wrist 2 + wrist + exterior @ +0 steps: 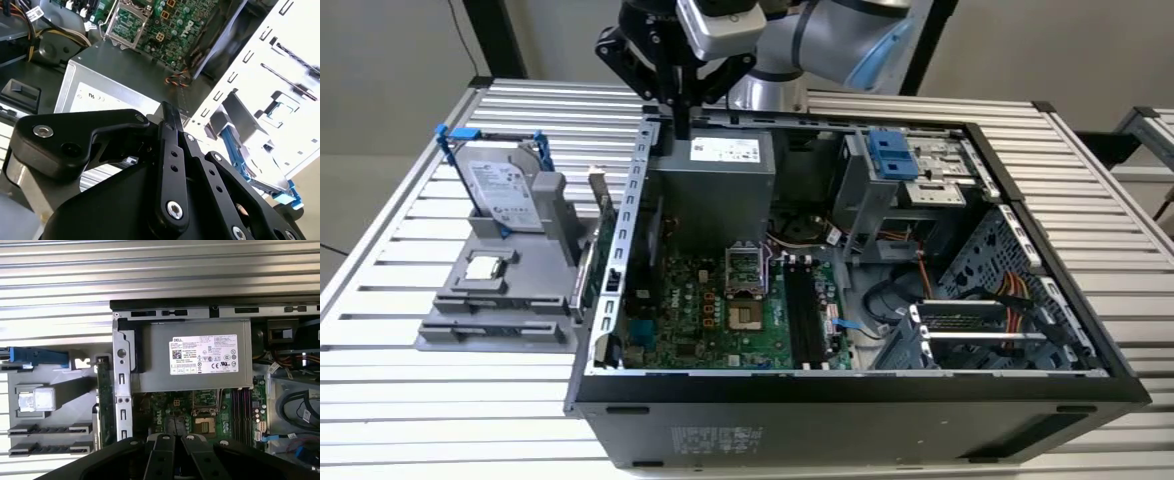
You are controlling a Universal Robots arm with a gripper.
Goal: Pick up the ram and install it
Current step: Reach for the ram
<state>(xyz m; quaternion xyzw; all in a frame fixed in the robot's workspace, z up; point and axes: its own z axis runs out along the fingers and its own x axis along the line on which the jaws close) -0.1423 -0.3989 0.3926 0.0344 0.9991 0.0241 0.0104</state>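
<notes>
The ram (599,193) sits in the long narrow slots at the front of the grey holder (520,310); the first wrist view shows the ram (103,400) too. My gripper (680,128) hangs over the back left corner of the open case, above the power supply (714,190), behind and to the right of the ram and higher than it. In the second wrist view the gripper (167,111) has its black fingers pressed together with nothing between them. The motherboard's long black slots (803,320) lie empty inside the case.
A silver hard drive in a blue frame (500,185) and a small square chip (483,267) sit on the grey holder. The case wall (624,240) rises between holder and motherboard. Cables (987,300) and a blue drive cage (901,155) fill the case's right side.
</notes>
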